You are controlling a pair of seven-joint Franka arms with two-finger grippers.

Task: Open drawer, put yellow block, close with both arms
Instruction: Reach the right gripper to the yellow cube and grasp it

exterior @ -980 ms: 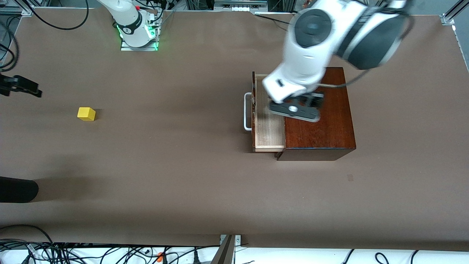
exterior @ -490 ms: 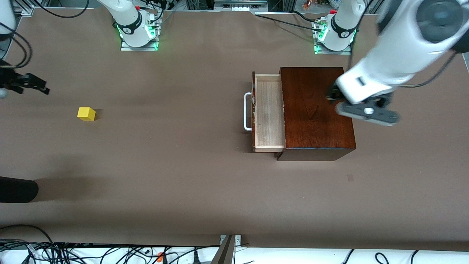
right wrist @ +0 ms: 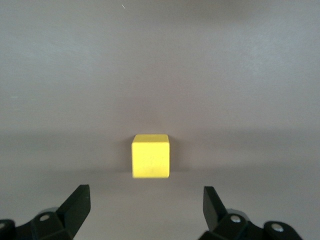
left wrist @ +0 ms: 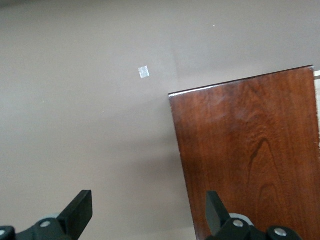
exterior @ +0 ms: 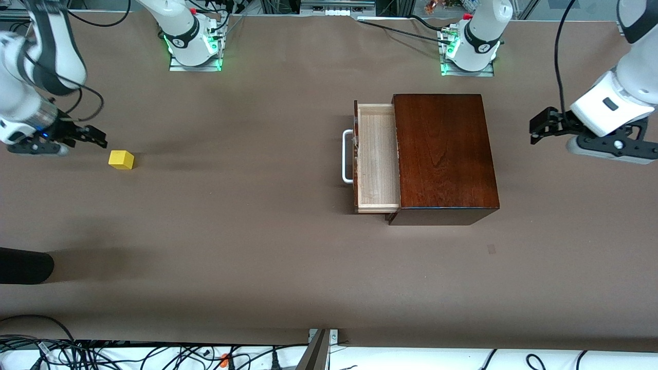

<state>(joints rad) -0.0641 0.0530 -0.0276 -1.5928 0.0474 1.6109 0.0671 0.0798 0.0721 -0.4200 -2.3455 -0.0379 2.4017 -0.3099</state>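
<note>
The drawer [exterior: 378, 156] of the dark wooden box [exterior: 444, 154] stands pulled open and shows an empty pale interior. Its white handle [exterior: 347, 156] faces the right arm's end of the table. The yellow block [exterior: 121, 160] sits on the table toward that end. My right gripper [exterior: 95, 137] is open over the table just beside the block. The right wrist view shows the block [right wrist: 150, 155] a little ahead of the open right gripper [right wrist: 145, 207]. My left gripper [exterior: 540, 126] is open over the table beside the box's closed end. The left wrist view shows the box top [left wrist: 255, 150] and the left gripper [left wrist: 147, 212].
A small pale mark [exterior: 491, 249] lies on the brown table nearer the front camera than the box, and shows in the left wrist view [left wrist: 144, 72]. A black object [exterior: 25, 265] juts in at the right arm's end. Cables [exterior: 103, 354] run along the front edge.
My left arm has swung from over the drawer and box out to the left arm's end of the table. My right gripper has come in and down next to the yellow block.
</note>
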